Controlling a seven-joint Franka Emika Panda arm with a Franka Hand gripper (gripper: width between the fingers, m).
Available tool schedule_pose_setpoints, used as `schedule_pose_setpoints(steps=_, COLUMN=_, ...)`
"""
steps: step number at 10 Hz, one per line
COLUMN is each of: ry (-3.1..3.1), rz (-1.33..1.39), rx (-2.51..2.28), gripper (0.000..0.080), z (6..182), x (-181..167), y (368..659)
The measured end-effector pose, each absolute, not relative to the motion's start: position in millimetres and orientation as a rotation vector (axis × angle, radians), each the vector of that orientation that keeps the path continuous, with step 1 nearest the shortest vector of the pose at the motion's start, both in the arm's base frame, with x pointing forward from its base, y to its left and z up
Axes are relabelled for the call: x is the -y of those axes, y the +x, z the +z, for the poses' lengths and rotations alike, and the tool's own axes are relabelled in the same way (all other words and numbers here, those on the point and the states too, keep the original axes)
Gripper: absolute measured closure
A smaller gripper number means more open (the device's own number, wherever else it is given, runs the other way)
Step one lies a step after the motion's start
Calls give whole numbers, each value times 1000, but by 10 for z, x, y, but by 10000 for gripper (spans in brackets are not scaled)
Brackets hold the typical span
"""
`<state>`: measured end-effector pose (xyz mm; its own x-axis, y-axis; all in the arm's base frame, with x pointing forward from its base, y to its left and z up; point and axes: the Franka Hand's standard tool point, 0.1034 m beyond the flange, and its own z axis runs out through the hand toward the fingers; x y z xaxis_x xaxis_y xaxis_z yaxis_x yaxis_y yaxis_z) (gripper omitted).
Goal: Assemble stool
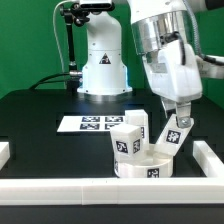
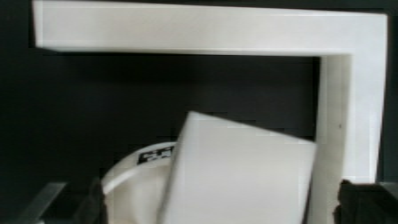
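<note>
**Ana:** Pincer (image 1: 177, 128) first: how does it stand?

**Ben:** Its fingers are spread wide. It hangs low over the front of the bench (image 1: 40, 125), toward the exterior view's right, with one chunky white leg (image 1: 175, 134) between the fingers. That leg is tilted and shows a black-and-white tag. I cannot tell whether either finger touches it.

**Ana:** And the wrist view?

**Ben:** A big white slanted block, the same leg (image 2: 240, 175), fills the space between the two dark fingertips (image 2: 48, 198) at the picture's edges. There is a gap on each side, so it does not look clamped.

**Ana:** Where is the seat?

**Ben:** The round disc seat (image 1: 140, 165) lies flat near the front edge of the bench, just inside the front border rail (image 1: 100, 187). A tag shows on its side wall. The tilted leg meets it at its edge on the exterior view's right.

**Ana:** Other legs?

**Ben:** Two. One leg (image 1: 126, 142) stands on the seat toward the exterior view's left, tag facing the camera. Another (image 1: 138, 124) stands just behind it, close beside.

**Ana:** Anything else on the bench?

**Ben:** The marker board (image 1: 88, 123) lies flat behind the stool parts, in front of the arm's base (image 1: 103, 65). In the wrist view the white rails form a corner (image 2: 329, 45) beyond the leg.
</note>
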<state>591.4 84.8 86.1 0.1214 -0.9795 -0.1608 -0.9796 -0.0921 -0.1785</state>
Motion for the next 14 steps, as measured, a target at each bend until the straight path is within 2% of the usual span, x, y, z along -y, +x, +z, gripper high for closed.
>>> schedule_pose_setpoints(steps=4, ry=-2462, rz=-85, rx=-1565, gripper=150, z=996, x=-937, y=6007)
schedule_pose_setpoints(steps=9, ry=-2689, rz=-138, rx=-1162, gripper=150, z=981, x=-915, y=6006)
schedule_pose_setpoints(steps=14, ry=-3008, rz=-226, rx=-168, gripper=150, z=959, x=-789, y=5997)
